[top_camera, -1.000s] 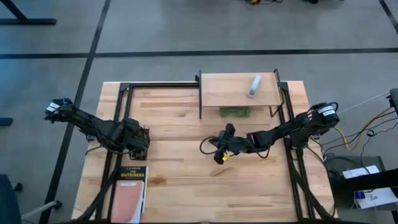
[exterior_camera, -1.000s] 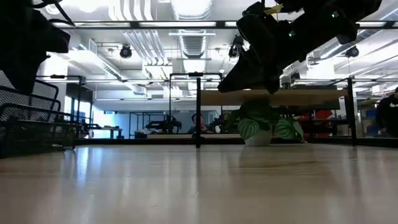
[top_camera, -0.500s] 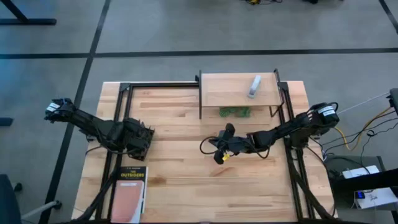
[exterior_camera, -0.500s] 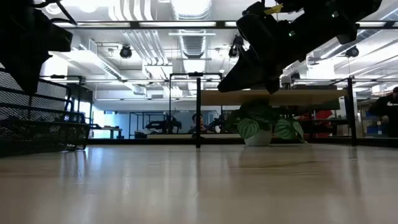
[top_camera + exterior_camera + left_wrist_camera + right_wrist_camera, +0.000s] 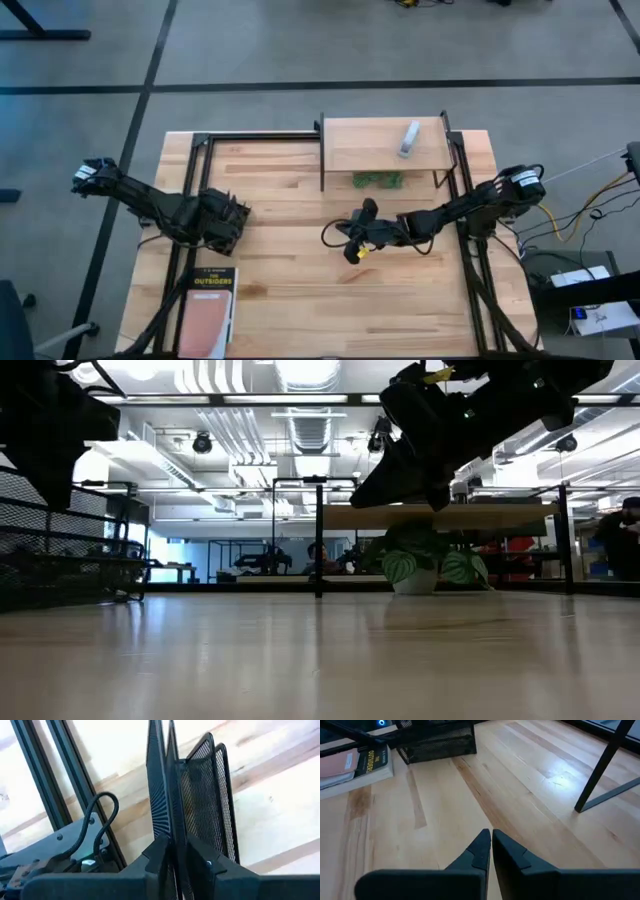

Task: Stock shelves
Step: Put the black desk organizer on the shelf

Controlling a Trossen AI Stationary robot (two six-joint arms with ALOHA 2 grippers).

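Observation:
The shelves [image 5: 385, 145] are a small wood riser at the table's far right. A pale object [image 5: 409, 138] lies on top and a potted plant [image 5: 418, 565] stands under the board. My left gripper [image 5: 172, 842] is shut on a black wire rack [image 5: 226, 220] at the table's left. My right gripper [image 5: 491, 836] is shut on nothing. It hangs over mid-table [image 5: 347, 240], just near of the shelves. My left gripper pinches one upright mesh panel of the rack [image 5: 167, 812] between its two fingers, at that panel's edge. The other mesh panels [image 5: 207, 805] stand beyond the fingers. I cannot tell whether the rack's base is clear of the table.
A book [image 5: 208, 305] lies flat at the near left corner, also seen in the right wrist view [image 5: 355, 765]. Black frame rails [image 5: 195, 190] run along the table's left, far and right sides. Bare wood [image 5: 300, 290] lies between the arms.
My left gripper has carried the wire rack a little toward the table's right edge, and the rack has turned slightly with it. My right gripper has kept still.

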